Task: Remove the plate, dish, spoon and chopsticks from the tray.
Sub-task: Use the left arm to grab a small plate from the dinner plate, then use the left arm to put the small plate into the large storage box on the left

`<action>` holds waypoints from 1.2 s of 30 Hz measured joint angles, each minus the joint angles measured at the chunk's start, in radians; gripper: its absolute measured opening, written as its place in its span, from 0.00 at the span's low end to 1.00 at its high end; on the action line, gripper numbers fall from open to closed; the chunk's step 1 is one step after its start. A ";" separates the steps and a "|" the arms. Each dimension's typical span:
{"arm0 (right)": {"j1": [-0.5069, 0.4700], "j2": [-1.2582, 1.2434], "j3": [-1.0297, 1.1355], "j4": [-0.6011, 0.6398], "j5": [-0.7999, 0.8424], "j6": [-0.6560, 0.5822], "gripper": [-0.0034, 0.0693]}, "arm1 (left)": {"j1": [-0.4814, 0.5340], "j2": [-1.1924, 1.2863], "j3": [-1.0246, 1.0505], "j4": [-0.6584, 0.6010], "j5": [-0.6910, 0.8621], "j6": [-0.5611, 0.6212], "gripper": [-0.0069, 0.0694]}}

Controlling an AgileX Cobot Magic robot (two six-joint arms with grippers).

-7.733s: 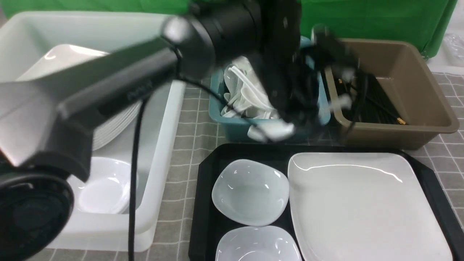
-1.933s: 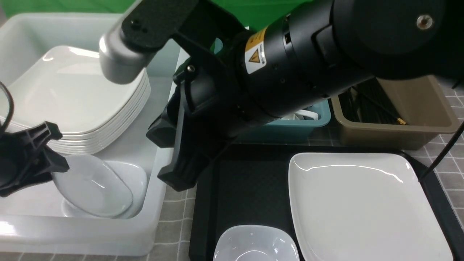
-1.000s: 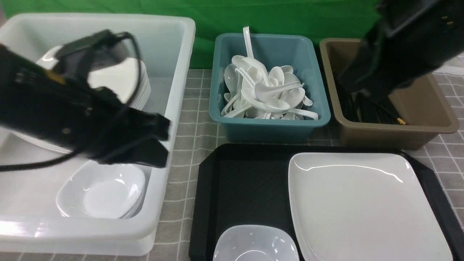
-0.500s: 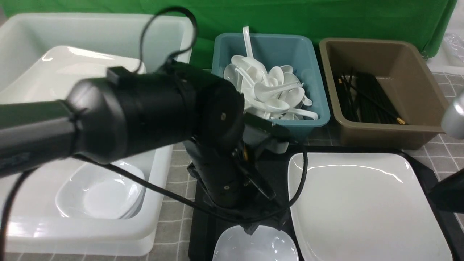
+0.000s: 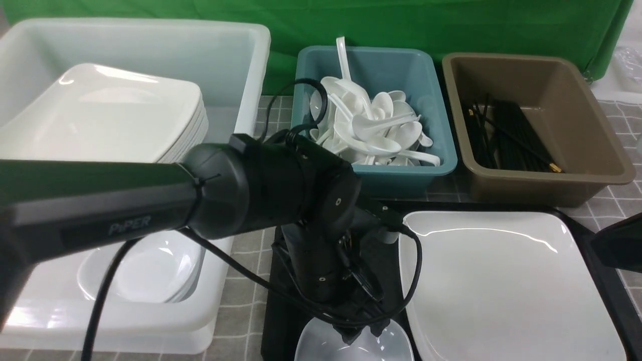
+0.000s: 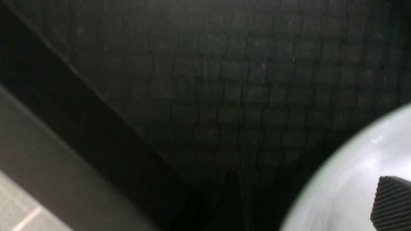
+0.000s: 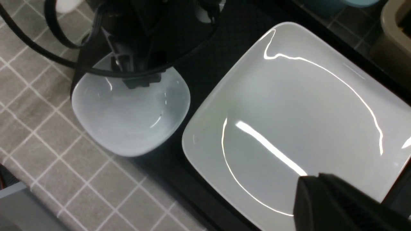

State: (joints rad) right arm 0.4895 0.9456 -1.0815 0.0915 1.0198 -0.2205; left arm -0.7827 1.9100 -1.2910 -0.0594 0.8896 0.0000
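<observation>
The black tray holds the large white plate on its right and one small white dish at its near left. My left gripper points down at the dish's far rim, open, with nothing gripped. In the left wrist view one ribbed finger pad hangs over the dish. My right gripper is shut and empty, hovering over the plate's right edge. No spoon or chopsticks show on the tray.
A big white bin on the left holds stacked plates and small dishes. Behind the tray stand a teal bin full of white spoons and a brown bin with black chopsticks. Grey checked cloth covers the table.
My left arm swung from the white bin to the tray and came down over the near dish, its jaws opening. My right gripper moved to the tray's right edge.
</observation>
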 joint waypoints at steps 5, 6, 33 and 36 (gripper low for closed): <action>0.000 0.000 0.000 0.004 0.000 0.000 0.11 | 0.000 0.047 0.000 -0.017 0.014 0.000 0.74; 0.000 0.000 0.000 0.005 0.000 0.000 0.11 | 0.000 0.050 -0.005 -0.027 0.020 0.000 0.71; 0.000 0.001 -0.003 0.027 -0.082 -0.019 0.11 | 0.014 -0.175 -0.248 -0.001 0.295 -0.060 0.13; 0.000 0.031 -0.056 0.135 -0.089 -0.148 0.11 | 0.102 -0.269 -0.248 -0.069 0.291 -0.068 0.13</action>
State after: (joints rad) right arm 0.4895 0.9765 -1.1374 0.2266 0.9311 -0.3680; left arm -0.6807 1.6412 -1.5389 -0.1288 1.1809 -0.0680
